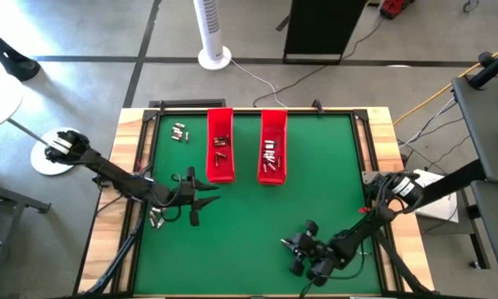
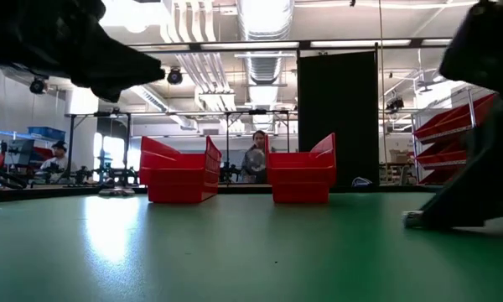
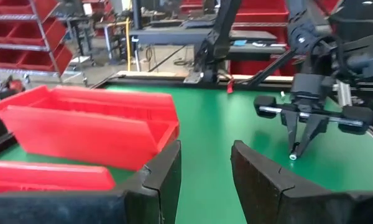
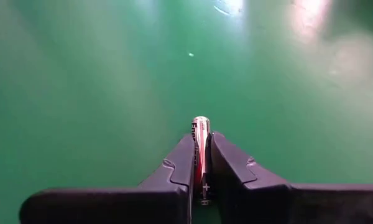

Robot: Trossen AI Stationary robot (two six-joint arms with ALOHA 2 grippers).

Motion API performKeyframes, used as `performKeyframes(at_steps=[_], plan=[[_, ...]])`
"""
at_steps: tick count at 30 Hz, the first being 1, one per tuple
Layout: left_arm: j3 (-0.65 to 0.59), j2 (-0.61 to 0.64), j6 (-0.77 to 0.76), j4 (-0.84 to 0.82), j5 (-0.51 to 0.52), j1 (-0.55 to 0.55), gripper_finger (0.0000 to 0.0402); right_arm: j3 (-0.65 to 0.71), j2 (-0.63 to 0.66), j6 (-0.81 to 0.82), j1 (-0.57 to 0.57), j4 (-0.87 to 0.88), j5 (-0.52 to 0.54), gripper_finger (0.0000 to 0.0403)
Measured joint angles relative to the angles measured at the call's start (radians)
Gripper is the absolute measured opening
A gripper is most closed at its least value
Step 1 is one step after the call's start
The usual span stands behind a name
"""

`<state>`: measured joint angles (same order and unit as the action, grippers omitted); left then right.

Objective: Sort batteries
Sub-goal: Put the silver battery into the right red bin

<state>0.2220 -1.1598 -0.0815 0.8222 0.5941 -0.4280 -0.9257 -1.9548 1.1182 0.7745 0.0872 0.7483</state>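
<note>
Single battery (image 4: 200, 149) clamped lengthwise between the right gripper (image 4: 201, 163) fingers, silvery body with printed label, its tip poking just past the fingertips; pinched along its length probably so it drops cleanly end-first or flat into a bin. Pickup looks done, carry and drop not yet. Below the fingertips only bare green mat (image 4: 81, 74), so the battery reads as lifted or just at the surface, cannot tell which. Right gripper (image 1: 303, 249) low at the near right part of the table, well apart from both bins. Ahead of it, across the mat: two red trays (image 1: 220, 143) (image 1: 272, 145) side by side at the far edge, each already holding a few batteries, so sorting partly underway. Which tray this cell belongs in not readable from here. Left gripper (image 3: 205, 177) part-open with nothing between the fingers, pointed across the mat toward the right arm, one red tray just off to its side; seems parked and waiting. More loose batteries close by the left gripper (image 1: 191, 195): a small cluster (image 1: 157, 218) near the mat's left edge and another cluster (image 1: 179, 131) beyond it near the far left corner, likely its next picks. Risk: narrow pinch on a round cell, could roll or twist out during a fast swing to the trays.
</note>
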Motion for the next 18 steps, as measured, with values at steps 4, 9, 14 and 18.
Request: performKeyframes(at_steps=[4,9,14,18], plan=[[0.0,-0.044,-0.06,0.006,-0.044,0.015,0.0121,0.002,0.054,-0.067,-0.042,0.007,-0.004,0.0026],[0.0,-0.101,-0.064,0.059,-0.061,0.025,0.0121,0.003,0.07,-0.133,-0.104,-0.019,-0.028,0.0027],[0.0,-0.129,-0.08,0.056,-0.062,0.026,0.0121,-0.02,0.068,-0.212,-0.155,-0.041,-0.066,0.0027],[0.0,-0.152,-0.109,0.037,-0.063,0.026,0.0121,-0.061,0.068,-0.291,-0.183,-0.046,-0.061,0.0027]])
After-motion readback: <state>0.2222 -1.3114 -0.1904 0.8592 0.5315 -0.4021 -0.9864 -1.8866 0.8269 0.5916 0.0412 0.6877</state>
